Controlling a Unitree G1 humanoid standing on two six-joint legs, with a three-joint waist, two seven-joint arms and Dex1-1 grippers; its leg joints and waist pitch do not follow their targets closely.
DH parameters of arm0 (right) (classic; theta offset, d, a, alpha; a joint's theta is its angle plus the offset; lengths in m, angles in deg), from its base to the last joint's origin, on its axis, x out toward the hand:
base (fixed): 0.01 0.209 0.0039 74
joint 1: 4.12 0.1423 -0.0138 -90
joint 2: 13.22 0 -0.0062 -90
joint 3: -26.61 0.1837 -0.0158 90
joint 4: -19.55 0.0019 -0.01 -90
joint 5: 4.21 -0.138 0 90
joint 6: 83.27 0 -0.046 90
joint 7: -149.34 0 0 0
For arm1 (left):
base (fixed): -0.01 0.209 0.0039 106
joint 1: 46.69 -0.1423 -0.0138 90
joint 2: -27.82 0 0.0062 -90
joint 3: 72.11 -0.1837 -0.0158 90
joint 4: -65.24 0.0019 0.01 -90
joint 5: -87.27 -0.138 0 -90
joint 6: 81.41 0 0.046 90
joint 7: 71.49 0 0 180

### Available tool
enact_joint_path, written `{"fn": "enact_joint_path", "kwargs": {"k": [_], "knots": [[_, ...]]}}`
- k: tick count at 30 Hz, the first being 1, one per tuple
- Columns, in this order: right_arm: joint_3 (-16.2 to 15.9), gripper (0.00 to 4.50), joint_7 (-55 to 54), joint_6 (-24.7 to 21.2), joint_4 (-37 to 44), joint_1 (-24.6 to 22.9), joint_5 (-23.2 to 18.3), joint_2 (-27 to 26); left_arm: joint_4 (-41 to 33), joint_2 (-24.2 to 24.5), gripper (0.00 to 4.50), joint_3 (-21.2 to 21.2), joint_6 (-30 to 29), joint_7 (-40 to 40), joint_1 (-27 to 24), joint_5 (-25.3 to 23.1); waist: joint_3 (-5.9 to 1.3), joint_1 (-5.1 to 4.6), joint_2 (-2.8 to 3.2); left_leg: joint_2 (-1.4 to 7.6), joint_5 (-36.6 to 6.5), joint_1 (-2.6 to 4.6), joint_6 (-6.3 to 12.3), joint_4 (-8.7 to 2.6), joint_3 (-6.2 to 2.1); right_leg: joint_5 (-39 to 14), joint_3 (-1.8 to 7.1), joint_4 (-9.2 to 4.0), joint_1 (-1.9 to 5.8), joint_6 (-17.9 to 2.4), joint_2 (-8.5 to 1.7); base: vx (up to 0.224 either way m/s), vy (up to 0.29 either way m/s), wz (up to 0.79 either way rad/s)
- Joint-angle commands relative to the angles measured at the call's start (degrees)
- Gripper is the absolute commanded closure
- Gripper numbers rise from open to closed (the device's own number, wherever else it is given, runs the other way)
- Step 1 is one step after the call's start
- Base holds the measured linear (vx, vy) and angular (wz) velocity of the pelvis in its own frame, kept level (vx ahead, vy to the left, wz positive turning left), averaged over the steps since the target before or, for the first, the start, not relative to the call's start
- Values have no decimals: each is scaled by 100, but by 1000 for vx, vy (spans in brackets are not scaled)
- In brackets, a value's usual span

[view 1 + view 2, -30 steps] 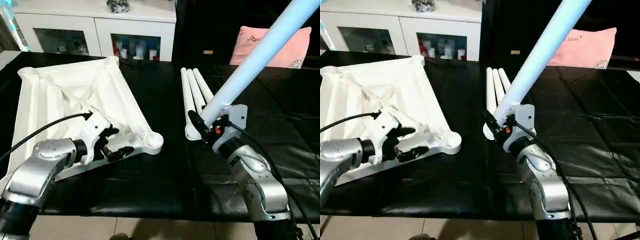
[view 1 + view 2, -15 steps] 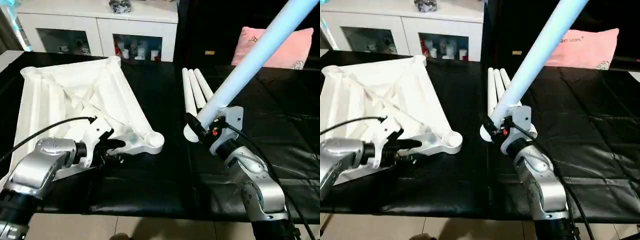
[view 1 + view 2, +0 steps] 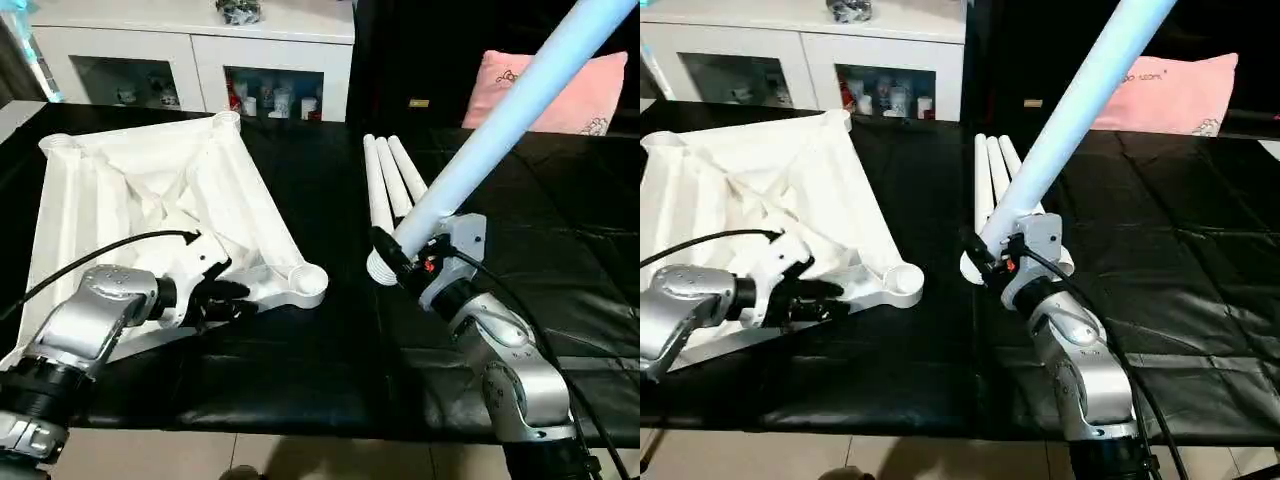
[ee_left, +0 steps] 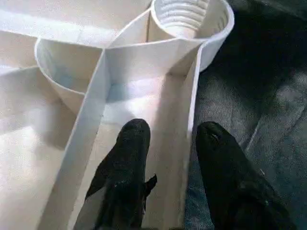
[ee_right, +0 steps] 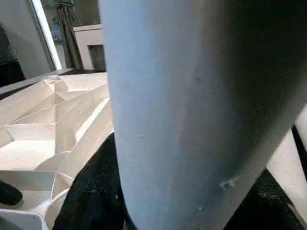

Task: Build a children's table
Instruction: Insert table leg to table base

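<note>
The tabletop (image 3: pixel 150 190) lies upside down on the left half of the black-covered bench (image 3: pixel 330 340), its white underside crossed by raised ribs that run out to round sockets at the corners. The near socket (image 3: pixel 305 281) sits closest to the middle of the bench, and the wrist view shows ridged rings inside it.

The left gripper (image 4: pixel 170 139) straddles the near edge wall of the tabletop just short of that socket, one black finger inside the rim, the other outside on the black cover, the two slightly parted with the wall between them.

The right gripper (image 3: pixel 395 255) is clamped around the thick end of one leg (image 3: pixel 510 115), a long white tapered tube that slants up and away to the right, its open end held just above the bench.

Three more legs (image 3: pixel 392 185) lie side by side on the bench right behind it, touching one another.

A white cabinet (image 3: pixel 200 60) and a pink cushion (image 3: pixel 590 95) stand beyond the bench.
</note>
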Motion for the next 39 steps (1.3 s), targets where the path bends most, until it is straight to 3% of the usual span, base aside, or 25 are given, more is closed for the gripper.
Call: {"fn": "enact_joint_path", "kwargs": {"k": [1,10,14,17,18,20,22,24,25,31,32,33,34,39], "knots": [[18,256,7,85,1,-6,-12,10,20,16,296,-53,45,57,103,-77,-309,0,133,237,-1552,144,-334,-499,-48,-686,246,-413,171,-1044,-417,0,0,0],[-79,256,18,-65,-167,51,94,51,184,-13,385,-159,248,144,154,-237,-299,-5,117,234,-1547,139,-320,-500,-40,-731,249,-422,166,-1072,-420,0,0,0],[-248,256,53,489,-467,232,390,9,229,-62,411,-156,364,233,179,-242,-303,-10,115,237,-1561,135,-335,-496,-37,-785,251,-424,160,-1073,-435,0,0,0],[-343,256,107,422,-791,529,446,-28,228,-81,443,-226,521,366,163,-264,-305,-31,138,239,-1569,149,-332,-498,-43,-748,250,-421,160,-1099,-424,0,0,0],[-354,256,182,352,-909,643,411,-27,211,-93,448,-248,557,415,150,-251,-306,-39,115,246,-1568,150,-323,-499,-42,-691,250,-418,163,-1118,-418,0,0,0],[-359,256,282,333,-995,723,364,-23,193,-102,450,-264,574,447,140,-239,-324,-27,125,246,-1421,145,-308,-481,-35,-454,249,-385,178,-1152,-423,0,0,0],[-409,256,752,487,-1312,976,243,19,134,-115,450,-329,764,597,109,-234,-339,-27,68,240,-1196,130,-205,-455,-18,-64,241,-361,204,-1208,-420,0,0,0],[-443,256,1089,682,-1636,1181,189,15,87,-129,450,-403,1087,757,70,-268,-344,-18,74,235,-1123,120,-154,-446,-20,-33,234,-348,217,-1250,-433,0,0,0],[-460,256,1230,683,-1746,1249,146,9,58,-140,450,-430,1068,783,56,-270,-336,-14,43,245,-1070,123,-105,-439,0,-30,239,-358,213,-1277,-437,0,0,0],[-614,256,1812,333,-2266,1513,-35,-21,19,-169,450,-563,1277,878,7,-433,-313,24,40,273,-1237,150,-90,-470,5,-476,230,-379,180,-1267,-452,0,0,0],[-654,256,1832,426,-2319,1521,24,-25,-18,-162,450,-568,1275,881,-18,-435,-308,22,9,279,-1258,150,-104,-475,9,-524,232,-384,176,-1260,-454,0,0,0],[-673,256,1840,483,-2342,1521,59,-26,-39,-158,450,-570,1270,880,-33,-435,-311,29,18,277,-1274,148,-132,-479,6,-595,230,-382,181,-1239,-456,0,0,0],[-698,256,1883,641,-2410,1518,123,-33,-94,-145,450,-575,1278,885,-72,-441,-311,35,-20,278,-1234,137,-122,-478,9,-615,232,-377,186,-1218,-467,0,0,0],[-776,256,2016,1053,-2873,1554,211,-233,-103,-187,450,-549,1335,815,-131,-483,-307,36,-52,281,-1235,142,-108,-487,20,-681,230,-386,162,-1184,-462,0,0,0]]}}
